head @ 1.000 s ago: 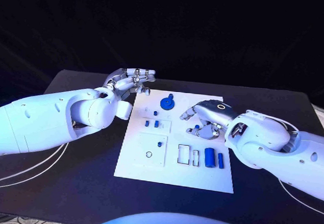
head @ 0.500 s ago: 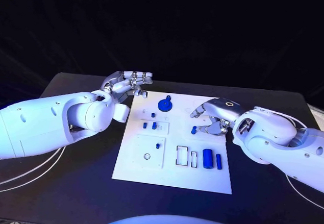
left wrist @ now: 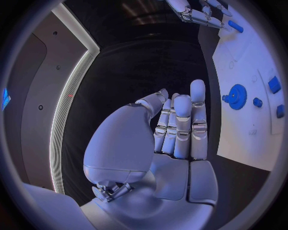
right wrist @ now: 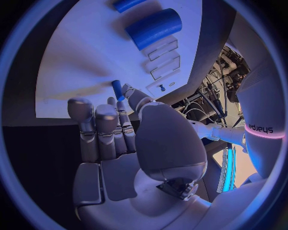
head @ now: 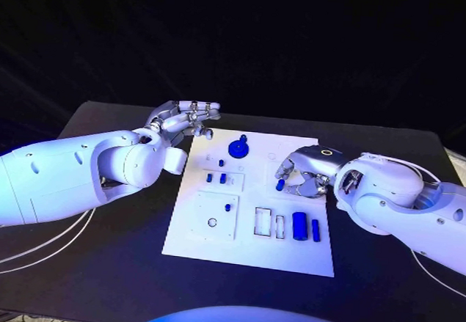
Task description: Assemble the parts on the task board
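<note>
On the black table (head: 99, 270), the right hand (head: 304, 171) closes in on a half-hidden blue part (right wrist: 117, 89); the left hand (head: 185, 117) is empty.

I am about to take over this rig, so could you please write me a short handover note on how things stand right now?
Left hand: holds nothing, fingers apart, hovering off the white board's far left corner.
Right hand: closing in on a small blue peg on the board's right side.
On the board: blue gear at the far end, small blue pieces mid-board, two blue cylinders near the right edge.
Left: seat the peg, then the loose parts.
</note>
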{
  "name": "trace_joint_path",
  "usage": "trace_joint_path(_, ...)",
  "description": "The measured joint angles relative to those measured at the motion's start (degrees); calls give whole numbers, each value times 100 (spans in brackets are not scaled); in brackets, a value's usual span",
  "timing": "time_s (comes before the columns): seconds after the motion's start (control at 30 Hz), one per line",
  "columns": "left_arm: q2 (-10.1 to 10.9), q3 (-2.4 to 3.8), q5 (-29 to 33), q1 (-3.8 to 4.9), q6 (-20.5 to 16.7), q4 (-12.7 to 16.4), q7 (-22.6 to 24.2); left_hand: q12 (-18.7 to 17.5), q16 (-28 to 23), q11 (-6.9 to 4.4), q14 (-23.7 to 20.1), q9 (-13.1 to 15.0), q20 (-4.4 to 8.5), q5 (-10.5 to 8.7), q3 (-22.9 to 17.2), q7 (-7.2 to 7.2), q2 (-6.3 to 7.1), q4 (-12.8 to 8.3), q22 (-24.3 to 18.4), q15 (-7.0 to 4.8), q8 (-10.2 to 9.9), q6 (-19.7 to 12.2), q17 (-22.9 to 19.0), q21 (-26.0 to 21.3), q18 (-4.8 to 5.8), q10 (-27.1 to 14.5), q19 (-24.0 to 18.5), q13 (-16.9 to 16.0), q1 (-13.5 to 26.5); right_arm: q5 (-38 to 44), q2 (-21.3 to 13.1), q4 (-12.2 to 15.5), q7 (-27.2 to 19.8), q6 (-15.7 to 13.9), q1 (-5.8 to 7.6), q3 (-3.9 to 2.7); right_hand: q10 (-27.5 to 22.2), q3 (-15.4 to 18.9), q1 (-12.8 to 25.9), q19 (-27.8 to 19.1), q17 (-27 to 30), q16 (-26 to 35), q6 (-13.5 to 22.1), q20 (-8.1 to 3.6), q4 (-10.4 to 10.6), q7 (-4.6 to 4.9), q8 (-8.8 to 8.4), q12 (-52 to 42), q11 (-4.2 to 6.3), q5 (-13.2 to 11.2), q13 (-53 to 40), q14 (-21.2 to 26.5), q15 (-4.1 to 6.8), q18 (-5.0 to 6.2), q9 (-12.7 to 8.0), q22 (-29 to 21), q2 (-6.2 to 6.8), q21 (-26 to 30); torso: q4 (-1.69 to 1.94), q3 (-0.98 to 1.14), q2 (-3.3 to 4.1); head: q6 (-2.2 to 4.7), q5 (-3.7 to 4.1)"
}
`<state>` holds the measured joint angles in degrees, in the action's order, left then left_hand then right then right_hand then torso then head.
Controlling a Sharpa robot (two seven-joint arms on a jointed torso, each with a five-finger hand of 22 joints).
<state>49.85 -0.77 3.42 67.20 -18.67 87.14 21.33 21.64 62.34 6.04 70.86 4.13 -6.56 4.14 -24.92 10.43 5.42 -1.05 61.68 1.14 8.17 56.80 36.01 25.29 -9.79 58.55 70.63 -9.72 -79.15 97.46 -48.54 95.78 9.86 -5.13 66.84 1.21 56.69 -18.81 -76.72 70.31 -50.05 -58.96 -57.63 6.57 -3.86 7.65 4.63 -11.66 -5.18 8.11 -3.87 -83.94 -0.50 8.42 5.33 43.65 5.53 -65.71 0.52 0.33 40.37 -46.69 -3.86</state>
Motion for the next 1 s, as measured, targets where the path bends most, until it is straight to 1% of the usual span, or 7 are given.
trace_joint_path(0.2, -1, 0, 0, -13, 2, -9, 0, 13, 0, 12, 0, 0, 0, 0, 0, 0, -10, 0, 0, 0, 0, 0, 0, 0, 0, -12, 0, 1, 10, -3, 52, -41, -7, 68, -4, 1, 176, -89, -35, 20, 0, 0, -116, -20, 22, 31, 0, -47, 8, 0, 17, 0, 0, 0, 7, 61, -41, -43, 0, 0, -3, -6, 4)
trace_joint_path(0.23, -2, 0, 0, -14, 2, -9, 0, 31, 0, 20, 0, 0, 0, 0, 0, 0, -18, 0, 0, 0, 0, 0, 0, 0, 0, -20, 0, 0, 18, -3, 65, -51, -8, 70, -5, 2, 190, -89, -23, 20, 0, 0, -116, -20, 22, 30, 0, -47, -5, 0, 17, 0, 0, 0, 7, 67, -81, -43, 0, 0, -3, -5, 4)
trace_joint_path(0.33, -2, 0, 0, -16, 4, -10, 0, 32, 0, 20, 0, 0, 0, 0, 0, 0, -24, 0, 0, 0, 0, 0, 0, 0, 1, -20, 0, 0, 24, -4, 94, -69, -10, 70, -7, 2, 225, -129, -20, 41, 0, 0, -168, -41, 31, 39, 0, -47, 21, 0, 22, 0, 0, 0, 7, 87, -85, -43, 0, 2, -3, -4, 5)
trace_joint_path(0.5, -3, 0, 0, -19, 6, -11, -1, 32, 0, 20, 0, 0, 0, 0, 0, 0, -23, 0, 0, 0, 0, 0, 0, 0, 0, -20, 0, 1, 23, -4, 180, -143, -10, 59, -19, 3, 313, -195, -1, 41, -1, 0, -226, -41, 66, 43, 0, -47, 16, -24, 21, -21, 21, 0, 14, 110, -113, -72, 1, 3, -3, -9, 2)
trace_joint_path(0.57, -3, 0, 0, -19, 8, -11, -1, 32, 0, 20, 0, 0, 0, 0, 0, 0, -23, 0, 0, 0, 0, 0, 0, 0, 0, -20, 0, 1, 23, -1, 207, -181, -8, 45, -26, 2, 367, -242, -4, 62, -1, 0, -260, -63, 64, 50, 0, -74, 31, -40, 22, -19, 23, 0, 18, 127, -162, -90, 1, 3, -1, -13, -2)
trace_joint_path(0.83, -2, 0, 0, -22, 15, -11, -4, 32, 0, 20, 0, 0, 0, 0, 0, 0, -23, 0, 1, 0, 0, 0, 1, 0, 0, -20, 0, 1, 23, 39, 256, -277, 13, -29, -47, 6, 732, -511, -90, 113, -74, -56, -497, -113, 12, 17, 71, -156, 98, -295, 20, 1, 84, 0, 51, 247, -247, -178, 1, 3, 0, -34, -14)
trace_joint_path(1.0, -1, -1, 0, -23, 22, -9, -8, 32, 0, 20, 0, 0, 0, 0, 0, 0, -23, 0, 1, 0, 0, 0, 1, 0, 0, -20, 0, 1, 23, 85, 268, -304, 27, -48, -48, 6, 811, -663, -136, 133, -74, -56, -593, -134, -77, 23, 89, -155, 51, -394, 6, -19, 104, 0, 70, 286, -291, -195, -2, 2, -3, -32, -13)
